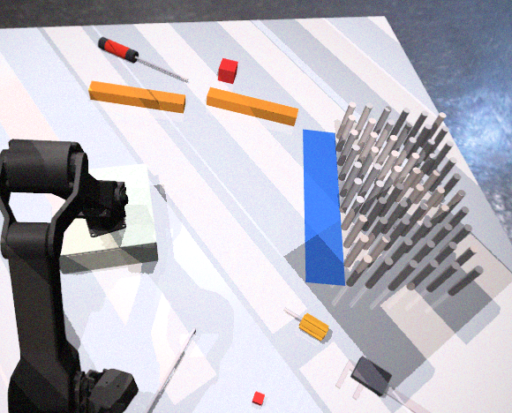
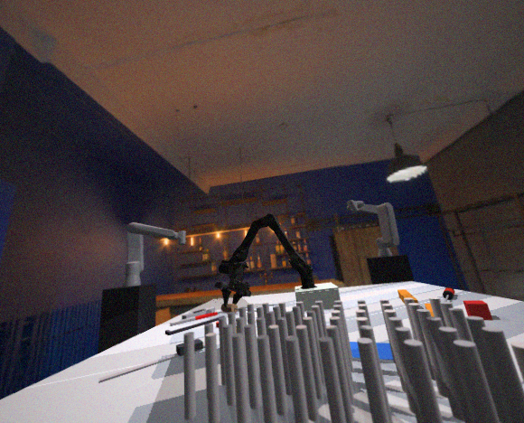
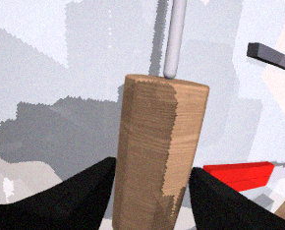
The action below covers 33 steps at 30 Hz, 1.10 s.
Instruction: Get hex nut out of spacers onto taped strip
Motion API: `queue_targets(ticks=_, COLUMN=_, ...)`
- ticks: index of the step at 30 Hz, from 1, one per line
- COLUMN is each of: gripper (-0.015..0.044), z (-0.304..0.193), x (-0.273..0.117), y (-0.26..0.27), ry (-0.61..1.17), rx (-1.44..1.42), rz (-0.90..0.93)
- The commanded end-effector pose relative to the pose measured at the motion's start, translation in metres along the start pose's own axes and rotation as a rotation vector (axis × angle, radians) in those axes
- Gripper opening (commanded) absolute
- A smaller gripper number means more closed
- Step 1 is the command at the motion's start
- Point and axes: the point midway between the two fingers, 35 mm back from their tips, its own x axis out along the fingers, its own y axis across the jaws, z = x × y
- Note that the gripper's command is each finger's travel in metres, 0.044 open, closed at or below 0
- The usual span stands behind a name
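My gripper (image 2: pixel 230 304) (image 3: pixel 153 170) is shut on the wooden handle (image 3: pixel 156 123) of a tool, low over the table, with one finger on each side. A thin metal rod (image 3: pixel 176 39) (image 1: pixel 171 373) runs forward from that handle; its far end shows in the top view, where the fingers are out of frame. Grey metal spacers (image 1: pixel 465 281) (image 2: pixel 189 373) stand upright in rows at the right of the top view. The blue taped strip (image 1: pixel 323 191) (image 2: pixel 378 350) lies along their near side. I cannot make out the nut among the spacers.
A red-handled tool (image 3: pixel 237 177) and a dark bar (image 3: pixel 271 58) lie right of the held handle. An orange-handled screwdriver (image 1: pixel 313 326), a black-headed tool (image 1: pixel 371 375) and a small red cube (image 1: pixel 258 398) lie nearer the strip. Orange bars (image 1: pixel 136 96) (image 1: pixel 252 106), a red-handled screwdriver (image 1: pixel 118 49) and a red cube (image 1: pixel 227 71) lie opposite.
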Motion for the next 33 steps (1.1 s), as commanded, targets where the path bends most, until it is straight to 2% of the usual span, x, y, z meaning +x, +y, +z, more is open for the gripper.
queue_targets(ticks=1, gripper=0.0030, z=-0.004, x=-0.020, y=-0.011, ry=0.012, rx=-0.007, rz=-0.009)
queue_targets(ticks=2, gripper=0.0003, z=-0.004, x=-0.027, y=-0.014, ry=0.013, rx=-0.007, rz=-0.009)
queue_targets(ticks=7, gripper=0.0000, z=-0.003, x=-0.052, y=-0.025, ry=0.014, rx=-0.006, rz=-0.008)
queue_targets(ticks=22, gripper=0.0000, z=0.028, x=-0.057, y=0.000, ry=0.015, rx=-0.006, rz=-0.008)
queue_targets(ticks=33, gripper=0.0000, z=0.026, x=-0.046, y=0.004, ry=0.016, rx=-0.006, rz=-0.007)
